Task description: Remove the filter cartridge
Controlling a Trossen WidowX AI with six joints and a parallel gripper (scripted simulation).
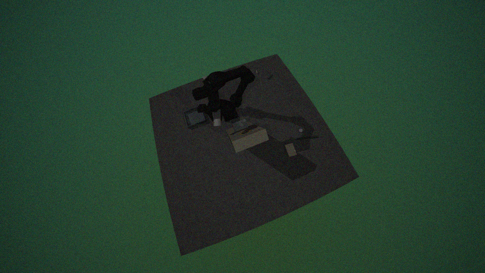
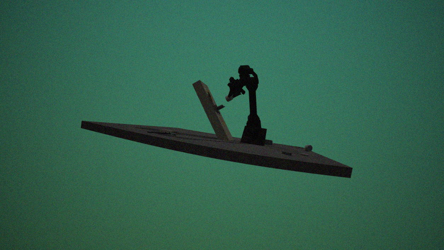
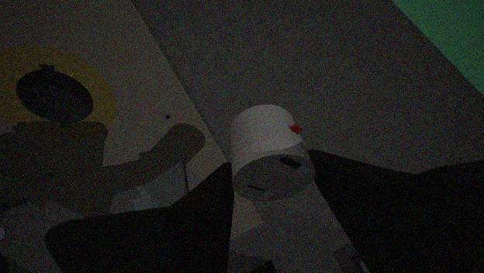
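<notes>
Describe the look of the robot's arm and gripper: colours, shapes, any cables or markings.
The arm is matte black all over, a slim upright column rising from a blocky black base, with rounded, chunky joint housings near the top. The gripper has two broad, flat black fingers that taper to blunt tips. In this dim light no cables, labels or coloured markings can be made out on it.
</notes>
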